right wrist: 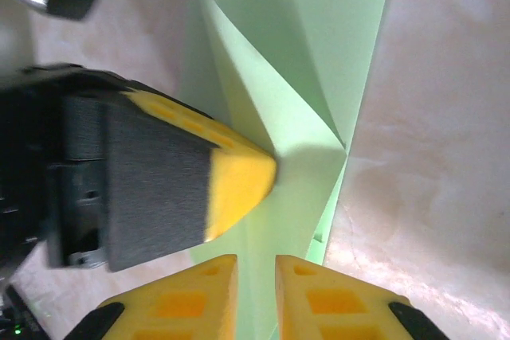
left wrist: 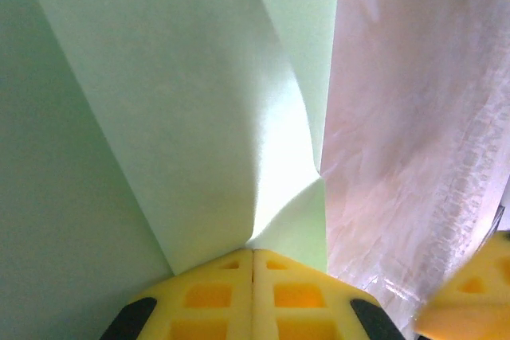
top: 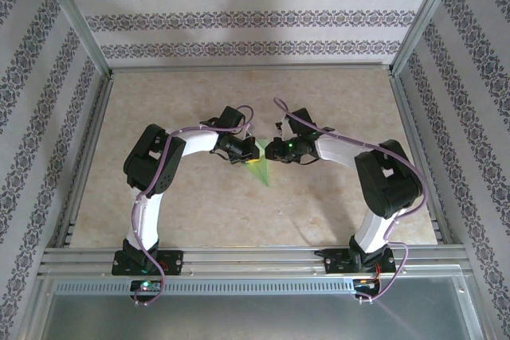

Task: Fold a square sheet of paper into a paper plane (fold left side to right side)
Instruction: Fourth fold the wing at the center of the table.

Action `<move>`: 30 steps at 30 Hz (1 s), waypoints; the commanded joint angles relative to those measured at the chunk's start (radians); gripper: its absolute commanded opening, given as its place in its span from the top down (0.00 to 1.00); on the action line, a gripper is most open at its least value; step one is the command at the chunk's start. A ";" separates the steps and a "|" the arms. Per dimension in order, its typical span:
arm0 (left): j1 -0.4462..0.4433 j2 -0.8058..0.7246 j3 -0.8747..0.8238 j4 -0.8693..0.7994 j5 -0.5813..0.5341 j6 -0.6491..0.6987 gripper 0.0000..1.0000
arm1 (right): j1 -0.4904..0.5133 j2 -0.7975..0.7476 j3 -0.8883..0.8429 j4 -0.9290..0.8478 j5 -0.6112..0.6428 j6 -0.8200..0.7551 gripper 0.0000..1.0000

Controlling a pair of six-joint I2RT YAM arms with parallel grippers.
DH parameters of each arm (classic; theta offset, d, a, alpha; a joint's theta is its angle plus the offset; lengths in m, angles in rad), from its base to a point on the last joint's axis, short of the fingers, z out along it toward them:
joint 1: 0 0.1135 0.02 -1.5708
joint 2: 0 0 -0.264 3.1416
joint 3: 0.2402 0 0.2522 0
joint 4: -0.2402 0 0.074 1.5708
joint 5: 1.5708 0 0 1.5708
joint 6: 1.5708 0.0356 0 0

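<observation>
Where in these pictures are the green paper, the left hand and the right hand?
green paper [right wrist: 319, 45], right wrist view, on its upper folded flap.
left hand [left wrist: 253, 259], left wrist view, where its fingertips meet.
right hand [right wrist: 256, 264], right wrist view, gap between its fingertips.

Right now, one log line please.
left end effector: shut on green paper | right end effector: open over paper | fold: partial

Paper plane [top: 260, 171] at table [top: 335, 101] centre, between left gripper [top: 248, 151] and right gripper [top: 269, 150]
</observation>
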 commanded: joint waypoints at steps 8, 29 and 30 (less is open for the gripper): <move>-0.011 0.057 -0.031 -0.077 -0.057 0.024 0.96 | -0.005 -0.146 -0.040 -0.085 -0.155 0.027 1.00; -0.011 0.057 -0.026 -0.085 -0.060 0.027 0.96 | 0.106 0.048 -0.074 -0.002 -0.169 0.088 1.00; -0.011 0.057 -0.026 -0.083 -0.060 0.027 0.96 | 0.109 0.052 -0.076 -0.006 -0.167 0.085 1.00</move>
